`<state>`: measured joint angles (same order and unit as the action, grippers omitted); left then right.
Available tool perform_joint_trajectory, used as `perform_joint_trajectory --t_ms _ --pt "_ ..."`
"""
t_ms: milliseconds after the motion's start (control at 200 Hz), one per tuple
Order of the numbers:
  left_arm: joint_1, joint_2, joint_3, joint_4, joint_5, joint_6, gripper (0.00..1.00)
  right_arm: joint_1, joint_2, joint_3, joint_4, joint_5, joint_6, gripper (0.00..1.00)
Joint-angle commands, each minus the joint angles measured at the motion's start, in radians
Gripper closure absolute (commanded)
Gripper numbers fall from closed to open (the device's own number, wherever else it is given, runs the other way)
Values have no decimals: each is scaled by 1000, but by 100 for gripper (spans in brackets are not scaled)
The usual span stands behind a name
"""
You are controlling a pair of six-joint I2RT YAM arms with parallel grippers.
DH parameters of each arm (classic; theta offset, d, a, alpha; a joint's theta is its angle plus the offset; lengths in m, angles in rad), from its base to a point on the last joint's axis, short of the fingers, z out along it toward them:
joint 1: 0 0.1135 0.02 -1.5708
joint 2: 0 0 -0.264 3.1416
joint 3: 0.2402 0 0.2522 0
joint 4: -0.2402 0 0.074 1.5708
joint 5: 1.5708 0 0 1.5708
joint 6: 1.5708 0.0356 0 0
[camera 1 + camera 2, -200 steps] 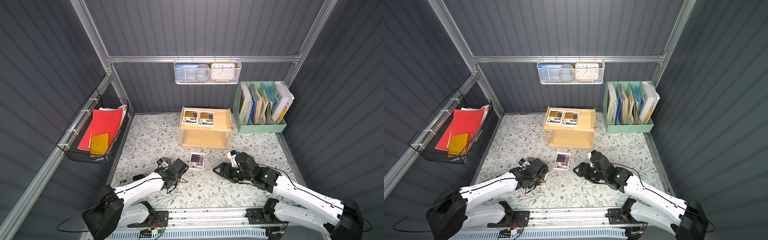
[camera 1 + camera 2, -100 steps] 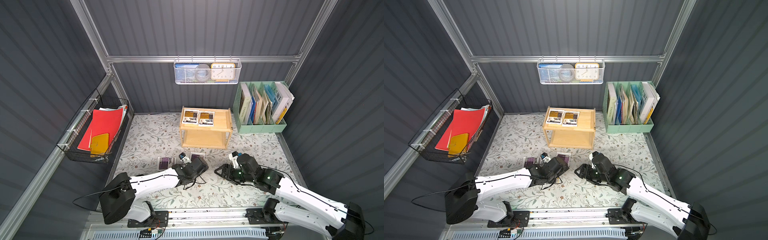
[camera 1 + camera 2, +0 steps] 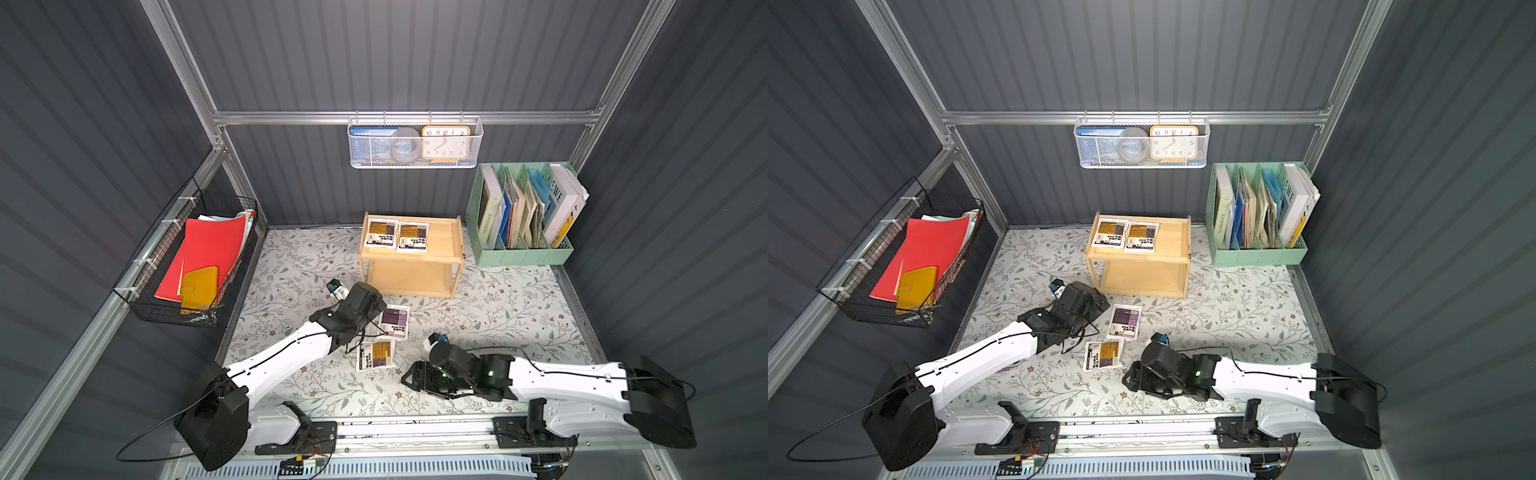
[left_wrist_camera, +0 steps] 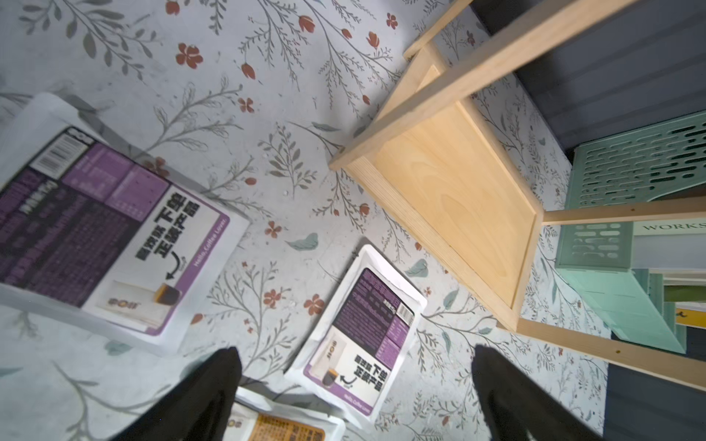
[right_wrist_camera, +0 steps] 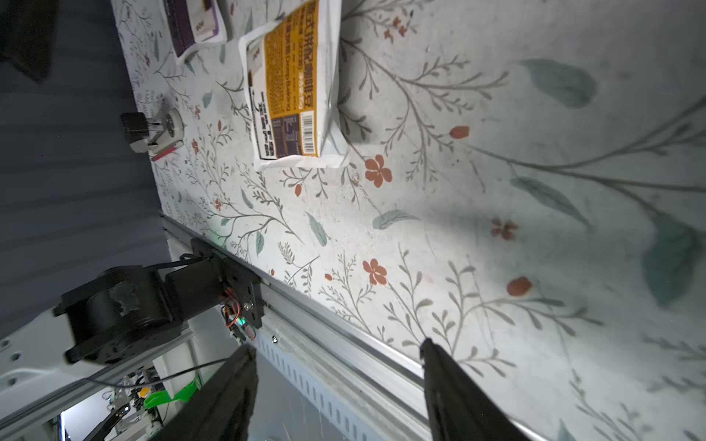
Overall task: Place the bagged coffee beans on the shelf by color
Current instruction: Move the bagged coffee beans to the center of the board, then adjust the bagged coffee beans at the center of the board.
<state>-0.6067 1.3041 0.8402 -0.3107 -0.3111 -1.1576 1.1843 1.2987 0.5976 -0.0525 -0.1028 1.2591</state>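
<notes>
One floral mat (image 3: 498,316), two-tier shelf (image 3: 442,243) at back, two yellow bags (image 3: 380,233) (image 3: 412,237) on its top tier. Both grippers empty: left gripper (image 4: 355,355) spread wide, right gripper (image 5: 336,345) part open. On mat: two purple bags (image 4: 359,336) (image 4: 103,236), one yellow bag (image 3: 375,354).

"Hello, Coffee Lover." on a purple pouch (image 4: 110,233) near the shelf (image 4: 454,198); "WORKSPACE" on a book spine (image 3: 487,220) beside it; hour numerals on the clock (image 3: 445,143) above.

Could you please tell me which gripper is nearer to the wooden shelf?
Left. The left gripper hovers just in front of the shelf; the right gripper lies well back, near the table's front edge.
</notes>
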Motion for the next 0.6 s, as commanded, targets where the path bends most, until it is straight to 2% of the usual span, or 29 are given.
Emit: perform_joint_trajectory --t_ms 0,295,590 --pt "38 24 29 -1 33 132 0 17 106 45 153 39 45 29" --pt "85 7 42 -14 44 164 0 16 358 96 406 38 168 29" --pt "87 -24 21 -35 65 165 0 -46 510 45 686 75 338 29"
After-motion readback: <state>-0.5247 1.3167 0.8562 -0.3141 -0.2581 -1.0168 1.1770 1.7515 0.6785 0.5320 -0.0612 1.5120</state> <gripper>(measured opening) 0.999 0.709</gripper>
